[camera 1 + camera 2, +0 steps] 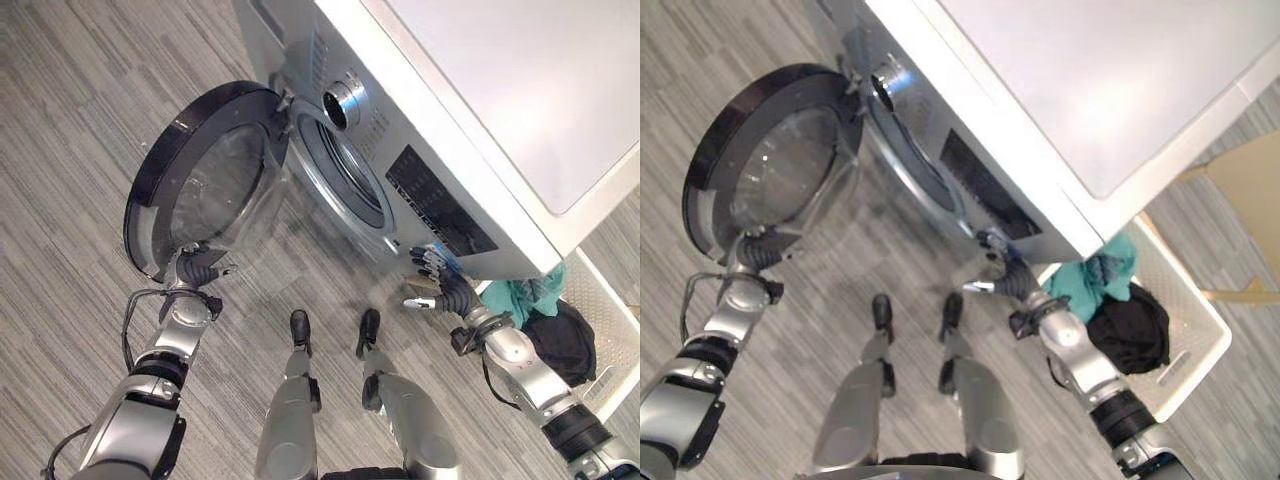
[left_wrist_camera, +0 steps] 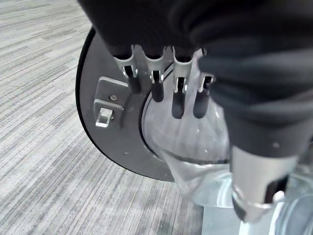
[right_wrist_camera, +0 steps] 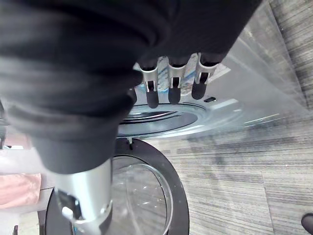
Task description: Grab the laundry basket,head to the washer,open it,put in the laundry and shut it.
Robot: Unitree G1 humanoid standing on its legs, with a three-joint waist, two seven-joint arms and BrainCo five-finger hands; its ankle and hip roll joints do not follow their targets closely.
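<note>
- The washer [image 1: 470,150] door [image 1: 205,180] hangs wide open.
- The left robot hand [image 1: 197,270], fingers relaxed, sits at the door's edge.
- The right robot hand [image 1: 440,285], fingers loose, is near the washer's front.
- The laundry [image 1: 1115,300] lies in the basket [image 1: 1200,350].

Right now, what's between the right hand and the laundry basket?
Nothing: right hand hangs by the washer front; the laundry basket sits just behind it in the right eye view.
</note>
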